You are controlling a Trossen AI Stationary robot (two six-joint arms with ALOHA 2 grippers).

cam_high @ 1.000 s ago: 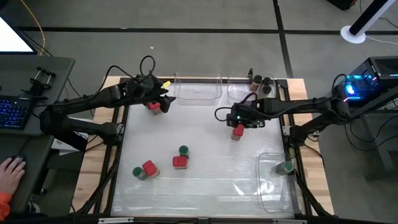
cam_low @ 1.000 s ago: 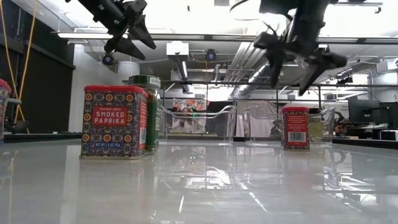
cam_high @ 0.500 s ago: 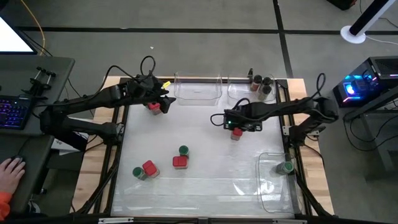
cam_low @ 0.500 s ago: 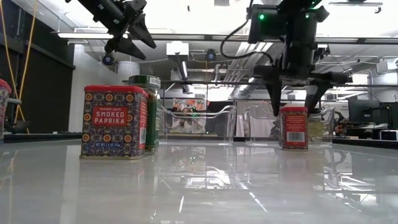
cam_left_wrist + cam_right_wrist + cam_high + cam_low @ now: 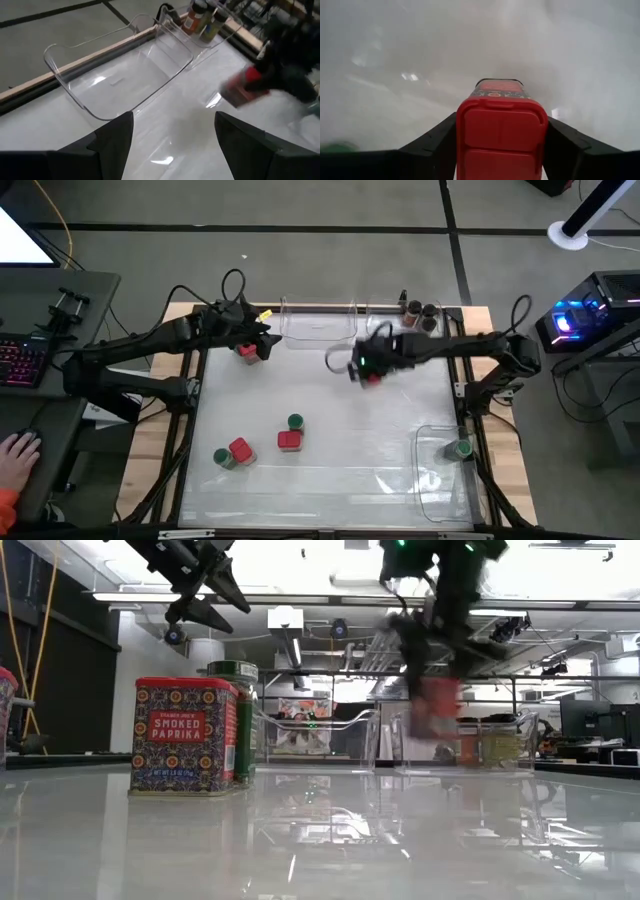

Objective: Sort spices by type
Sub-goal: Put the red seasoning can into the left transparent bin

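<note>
High view, held jar: the right gripper (image 5: 368,370) grips a red-capped jar (image 5: 371,378), lifted just in front of the far-left clear bin (image 5: 318,326), off that bin's right corner.
High view, nearer arm: the right arm carries the jar; the left gripper (image 5: 262,337) hangs at the bin's left end over another red-capped jar (image 5: 246,351).
High view, other spices: three dark-capped jars (image 5: 420,313) stand in the bin to the right of the far-left bin; a green-capped jar (image 5: 460,449) sits in a bin well in front of it; two red and two green jars (image 5: 262,442) wait in front of and to the left of the far-left bin.
Low view, axis: the held jar (image 5: 437,708) hangs clear of the table, its long axis near upright, though blurred.
Low view, writing: the near tin (image 5: 184,736) reads "SMOKED PAPRIKA"; a smaller line above is too small to be sure of.
Left wrist view, left fingers: spread apart, nothing between them, facing the far-left clear bin (image 5: 120,75).
Right wrist view, right fingers: clamped on both sides of the red squarish cap (image 5: 501,125); the jar's long axis runs straight out from the fingers.
Right wrist view, label: patterned, unreadable.
</note>
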